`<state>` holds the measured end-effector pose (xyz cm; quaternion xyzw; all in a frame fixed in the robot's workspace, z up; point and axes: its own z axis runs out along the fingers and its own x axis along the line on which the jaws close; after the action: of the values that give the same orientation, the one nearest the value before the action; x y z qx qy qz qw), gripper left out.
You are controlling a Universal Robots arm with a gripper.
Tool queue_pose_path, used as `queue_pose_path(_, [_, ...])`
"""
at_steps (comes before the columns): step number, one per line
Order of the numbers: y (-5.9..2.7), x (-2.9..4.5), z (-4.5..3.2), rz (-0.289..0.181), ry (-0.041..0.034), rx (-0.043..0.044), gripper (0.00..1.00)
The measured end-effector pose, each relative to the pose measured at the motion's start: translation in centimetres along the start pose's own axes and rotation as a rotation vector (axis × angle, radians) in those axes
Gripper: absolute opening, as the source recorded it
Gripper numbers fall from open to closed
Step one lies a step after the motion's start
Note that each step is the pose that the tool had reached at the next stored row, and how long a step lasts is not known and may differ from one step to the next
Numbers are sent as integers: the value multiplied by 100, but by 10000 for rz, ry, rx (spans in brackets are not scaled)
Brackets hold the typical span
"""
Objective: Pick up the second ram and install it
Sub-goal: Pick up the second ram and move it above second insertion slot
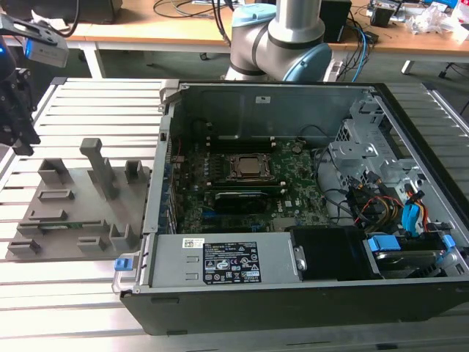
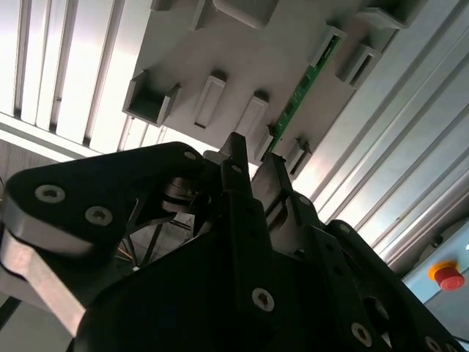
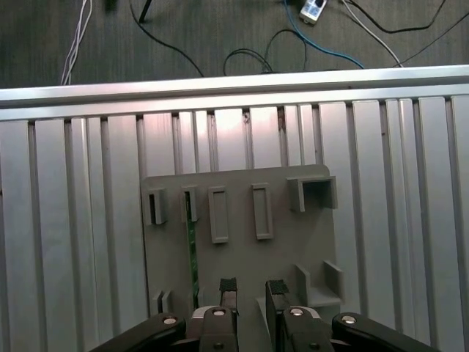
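The second ram [image 3: 193, 253] is a slim green stick standing on edge in a slot of the grey holder plate [image 3: 242, 257]; the second wrist view also shows the ram [image 2: 302, 84]. My gripper [image 3: 251, 287] hangs above that plate, open, with nothing between its black fingers [image 3: 229, 287]. The ram lies slightly to one side of the fingers, apart from them. In the exterior view the gripper [image 1: 18, 121] is high at the far left, above the holder plate [image 1: 73, 205].
The open computer case [image 1: 293, 293] lies to the exterior view's right of the plate, with the green motherboard [image 1: 293, 194] and CPU socket [image 1: 251, 167] inside. Upright posts [image 1: 99, 165] rise from the plate. The slatted aluminium table [image 3: 410, 220] runs underneath.
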<state>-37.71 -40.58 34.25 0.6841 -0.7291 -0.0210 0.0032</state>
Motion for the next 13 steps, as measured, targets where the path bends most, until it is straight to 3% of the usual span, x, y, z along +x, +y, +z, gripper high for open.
queue_pose_path(13, [-4,2,103,-34,1,-1,30])
